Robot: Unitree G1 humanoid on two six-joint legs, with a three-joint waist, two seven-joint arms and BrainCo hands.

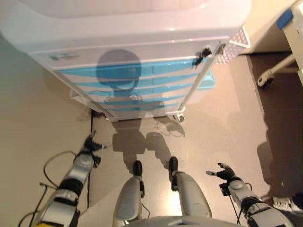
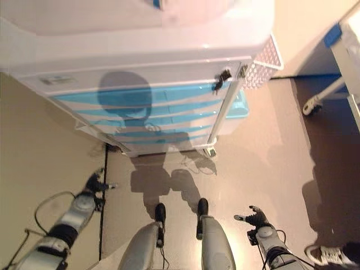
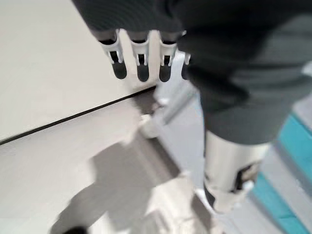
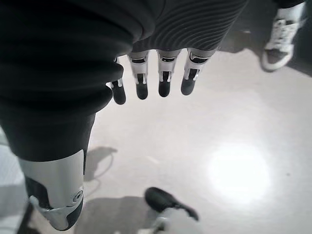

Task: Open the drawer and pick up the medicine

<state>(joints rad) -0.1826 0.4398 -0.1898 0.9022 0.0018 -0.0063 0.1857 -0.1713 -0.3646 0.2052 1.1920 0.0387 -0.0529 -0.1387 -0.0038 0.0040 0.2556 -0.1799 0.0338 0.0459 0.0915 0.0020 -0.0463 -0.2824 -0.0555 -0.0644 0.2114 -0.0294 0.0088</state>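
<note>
A white drawer cabinet (image 1: 137, 71) with blue-fronted drawers (image 1: 142, 71) stands shut. Left hand (image 1: 91, 144) and right hand (image 1: 223, 172) hang low, fingers relaxed, empty. Medicine unseen, presumably inside. Reach up squarely for a drawer edge.

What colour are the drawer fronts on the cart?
Light blue drawer fronts in a white cart, clearest in the left eye view.

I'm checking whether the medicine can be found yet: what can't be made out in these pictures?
- Medicine: seen in no view; the cart's blue drawers are shut and hide their contents.
- Cart top: cut off by the eye views' upper edge.
- Left hand and right hand hold nothing.
</note>
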